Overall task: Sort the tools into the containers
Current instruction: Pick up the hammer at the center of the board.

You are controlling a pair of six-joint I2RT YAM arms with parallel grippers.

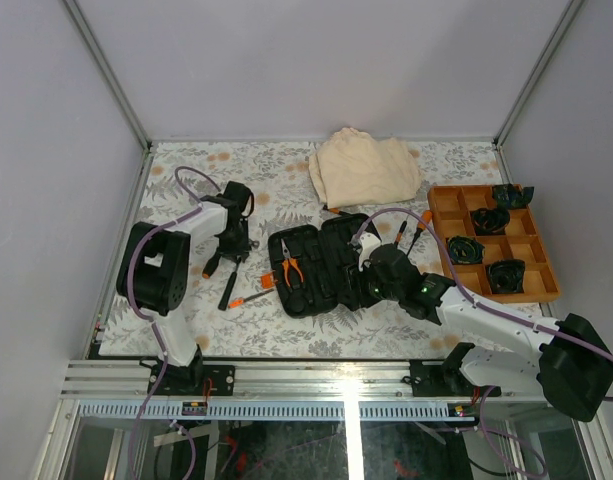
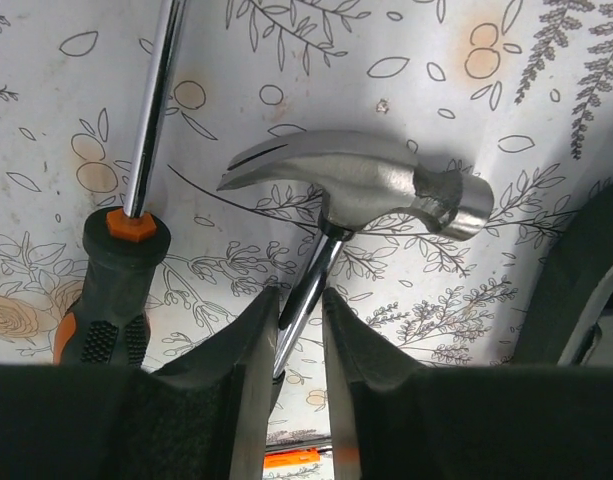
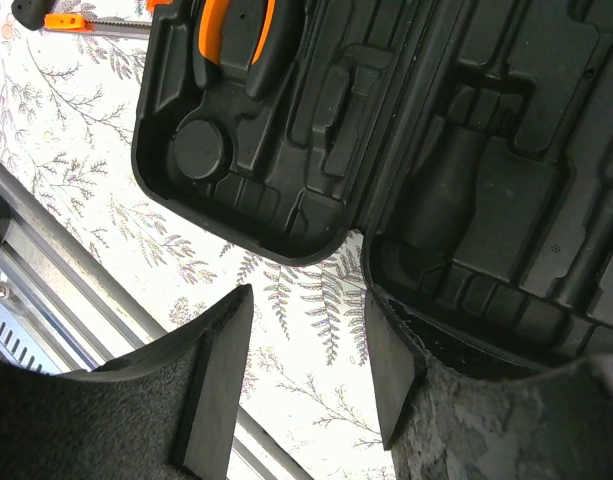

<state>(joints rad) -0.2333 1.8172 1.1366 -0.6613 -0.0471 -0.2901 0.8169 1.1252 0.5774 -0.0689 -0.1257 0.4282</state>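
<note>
case point(image 1: 326, 250) lies open on the worktop point(image 1: 286, 335), pliers point(image 1: 289, 270) in its left half. left jaws narrow round the hammer point(image 2: 361, 185) shaft left of it, grip unclear; right jaws open, empty, at its near edge.

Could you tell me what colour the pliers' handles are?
Orange and black; the pliers show best in the right wrist view.
</note>
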